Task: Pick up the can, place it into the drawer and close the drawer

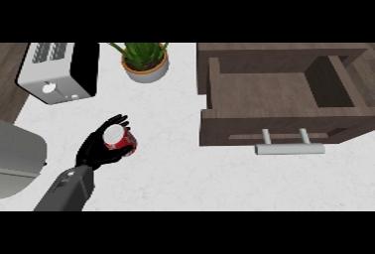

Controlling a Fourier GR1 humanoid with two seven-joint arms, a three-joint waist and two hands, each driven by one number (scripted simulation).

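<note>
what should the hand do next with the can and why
Probably grip the can, then lift it and carry it right toward the drawer. The left hand is open round it on the counter, and the drawer stands open with nothing visible inside.

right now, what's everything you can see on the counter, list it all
can: one, red with a pale top, left of centre on the counter, between the robot hand's open fingers
drawer: one, dark brown wood, pulled open at the right, nothing seen inside
drawer handle: one, silver bar, on the drawer's front
toaster: one, silver and black, upper left
potted plant: one, green leaves in a pale pot, top centre
grey appliance: one, left edge, only partly in view
counter: one, white
left robot hand: one, black, open round the can
</note>
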